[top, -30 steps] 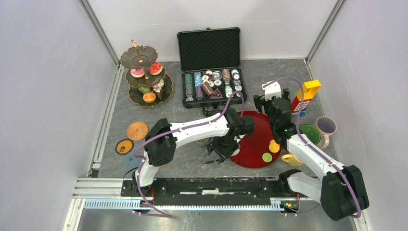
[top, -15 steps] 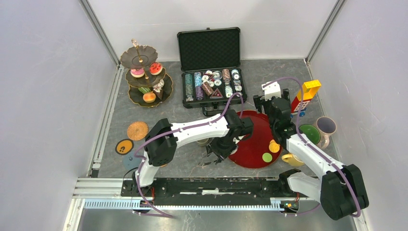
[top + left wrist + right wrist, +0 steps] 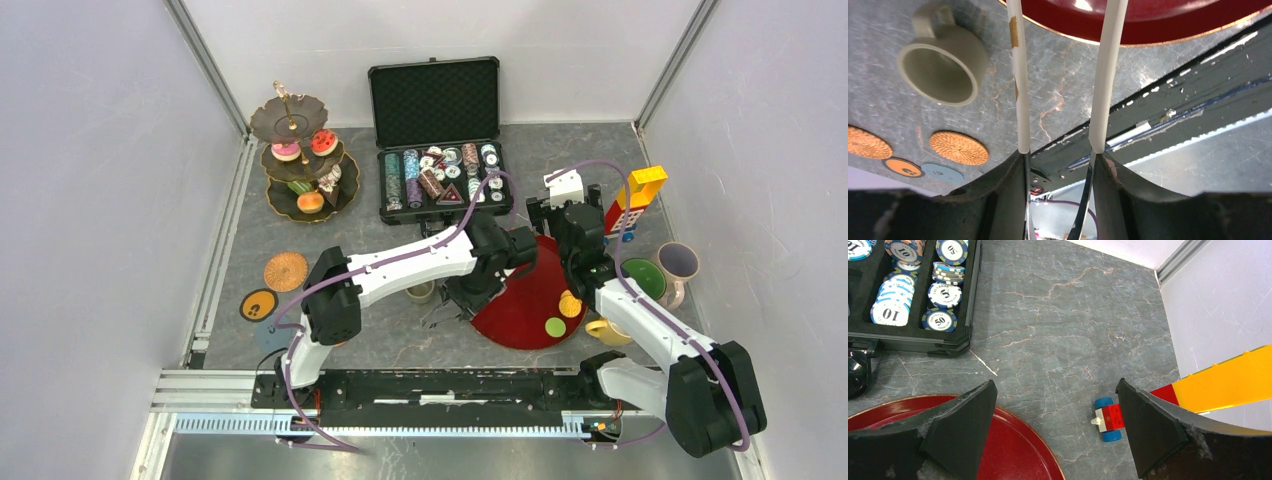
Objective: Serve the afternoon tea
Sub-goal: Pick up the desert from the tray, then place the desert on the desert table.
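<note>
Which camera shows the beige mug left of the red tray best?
The left wrist view: the beige mug shows whole, opening and handle clear. In the top view it is small, partly hidden by the left arm; the right wrist view misses it.

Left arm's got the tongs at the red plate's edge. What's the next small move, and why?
Probably ease the left gripper up and left, away from the red plate toward the tiered cake stand. Its tongs reach over the plate's left rim with arms apart, while the toy cakes sit on the stand at the back left.
</note>
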